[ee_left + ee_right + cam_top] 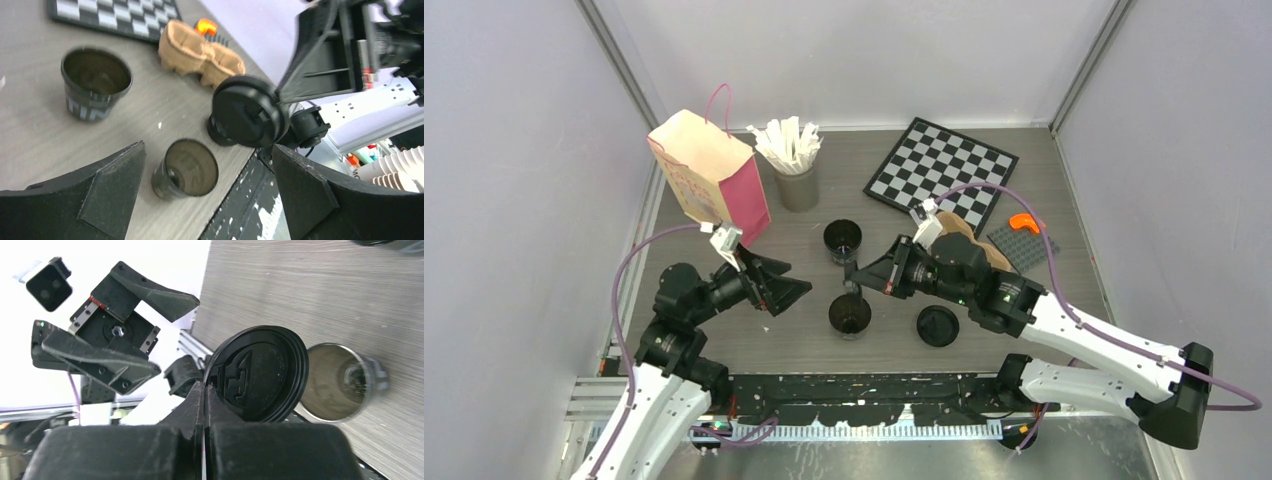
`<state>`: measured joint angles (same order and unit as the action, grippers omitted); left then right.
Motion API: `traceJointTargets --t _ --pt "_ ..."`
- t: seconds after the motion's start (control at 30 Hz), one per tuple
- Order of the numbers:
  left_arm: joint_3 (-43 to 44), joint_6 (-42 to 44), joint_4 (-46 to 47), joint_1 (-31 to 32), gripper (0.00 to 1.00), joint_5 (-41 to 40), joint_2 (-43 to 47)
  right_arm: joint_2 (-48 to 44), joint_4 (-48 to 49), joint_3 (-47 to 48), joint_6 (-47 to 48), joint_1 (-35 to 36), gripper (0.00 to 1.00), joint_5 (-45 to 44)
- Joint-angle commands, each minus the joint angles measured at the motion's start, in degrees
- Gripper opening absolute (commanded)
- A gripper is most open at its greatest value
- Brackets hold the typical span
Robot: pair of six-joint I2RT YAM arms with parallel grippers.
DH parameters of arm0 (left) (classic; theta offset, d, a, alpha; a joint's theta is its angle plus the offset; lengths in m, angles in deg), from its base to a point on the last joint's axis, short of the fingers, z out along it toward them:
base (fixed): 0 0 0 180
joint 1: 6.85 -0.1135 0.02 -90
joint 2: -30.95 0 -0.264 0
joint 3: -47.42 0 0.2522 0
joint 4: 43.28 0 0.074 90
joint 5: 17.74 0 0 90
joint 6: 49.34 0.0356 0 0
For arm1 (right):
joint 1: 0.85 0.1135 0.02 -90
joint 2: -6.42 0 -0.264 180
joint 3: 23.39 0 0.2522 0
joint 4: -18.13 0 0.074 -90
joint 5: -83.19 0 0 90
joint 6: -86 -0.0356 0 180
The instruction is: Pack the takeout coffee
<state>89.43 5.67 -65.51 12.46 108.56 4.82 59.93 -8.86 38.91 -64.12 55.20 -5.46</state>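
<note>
Two small dark plastic cups stand open on the table: one farther back (842, 240) (95, 80) and one nearer (850, 315) (185, 170) (340, 382). My right gripper (854, 275) (205, 385) is shut on the rim of a round black lid (257, 372) (247, 110), held on edge just above and beside the nearer cup. Another black lid (938, 326) lies flat to the right of that cup. My left gripper (789, 285) (208, 146) is open and empty, left of the nearer cup and facing it.
A pink and cream paper bag (714, 180) stands at the back left, next to a grey cup of white stirrers (796, 185). A chessboard (941, 168) lies at the back. The brown pulp carrier (200, 50) and a grey plate with an orange piece (1022, 240) sit behind my right arm.
</note>
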Motion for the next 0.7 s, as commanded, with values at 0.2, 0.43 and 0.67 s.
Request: traceJointTargets --t 0.2,0.43,0.67 --pt "1.0 13.3 18.2 4.0 1.0 3.1 -0.8 4.6 13.0 1.7 -7.7 0.4 0.0 8.3" --pt "0.2 23.1 18.5 4.7 1.0 12.3 0.8 3.6 15.3 2.3 -8.0 0.5 0.0 10.1" --pt "0.8 23.7 22.7 5.8 1.0 17.1 -2.3 3.1 16.3 2.8 -7.5 0.4 0.0 12.2"
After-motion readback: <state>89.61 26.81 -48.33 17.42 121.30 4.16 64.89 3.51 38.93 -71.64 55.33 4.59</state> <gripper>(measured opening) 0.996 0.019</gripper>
